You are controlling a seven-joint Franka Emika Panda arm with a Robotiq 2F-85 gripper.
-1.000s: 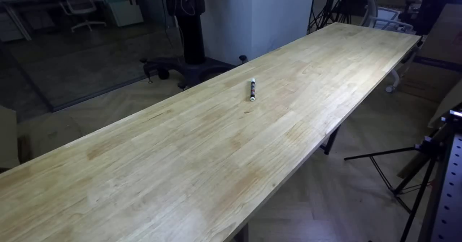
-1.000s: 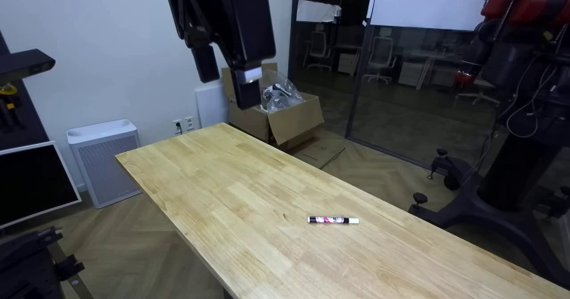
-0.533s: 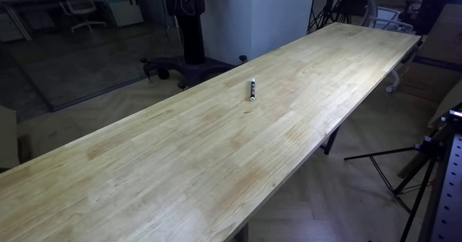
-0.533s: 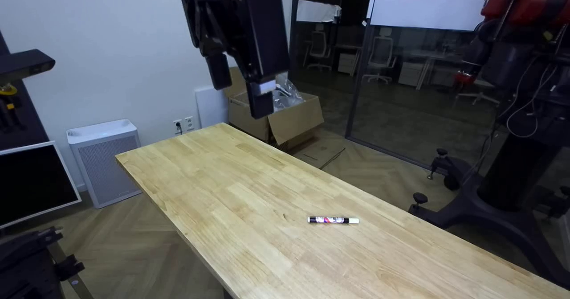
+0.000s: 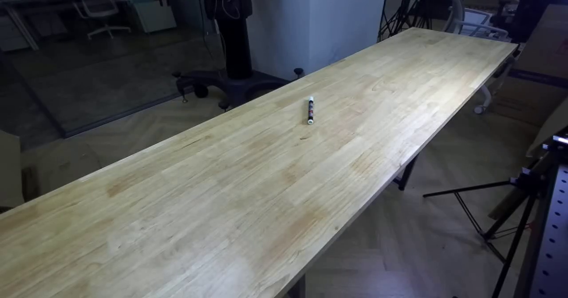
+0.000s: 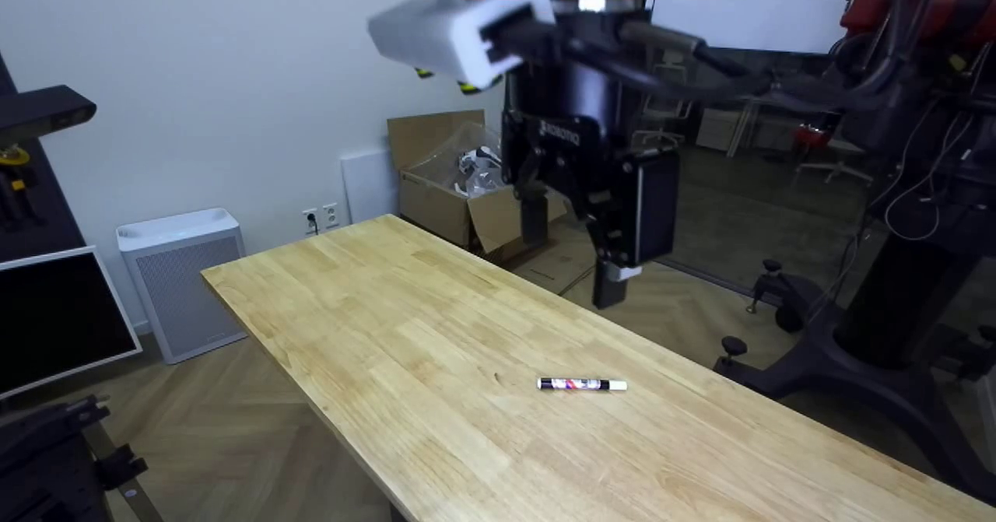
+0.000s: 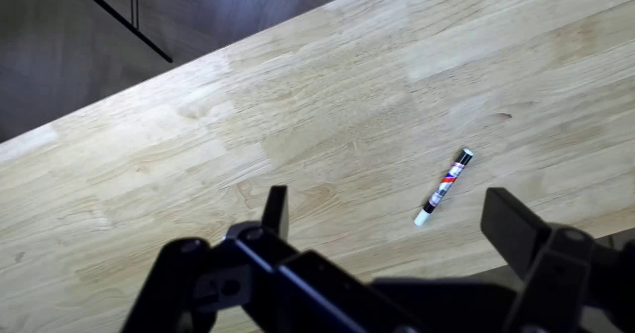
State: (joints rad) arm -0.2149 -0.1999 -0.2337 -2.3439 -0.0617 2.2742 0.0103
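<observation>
— How do your fingers (image 7: pixel 511 229) stand?
— From my console I see the gripper (image 7: pixel 393 209) with both of them spread wide, leaving a broad gap between the tips. I have them in the air, pointing down.
— What's nearest?
— A marker (image 7: pixel 443 188). My wrist view shows it through that gap, closer to the finger at the picture's right. It lies aslant, white cap (image 7: pixel 422 218) toward the gripper, below the tips and apart from them.
— Resting on what?
— The wooden table (image 7: pixel 322 99), lower than my fingers. Both exterior views show the marker lying on its side there.
— And farther out?
— Past the table's edge, on the far side of the marker from my fingers, I see a thin black rod (image 7: pixel 119 18) in the wrist view. In an exterior view, an open cardboard box (image 6: pixel 432 207) holding clear plastic (image 6: pixel 484 183) stands behind the fingers, on the floor (image 6: pixel 233 421). Farther from them, a white appliance (image 6: pixel 187 292) with a grille stands near the wall (image 6: pixel 233 78).
</observation>
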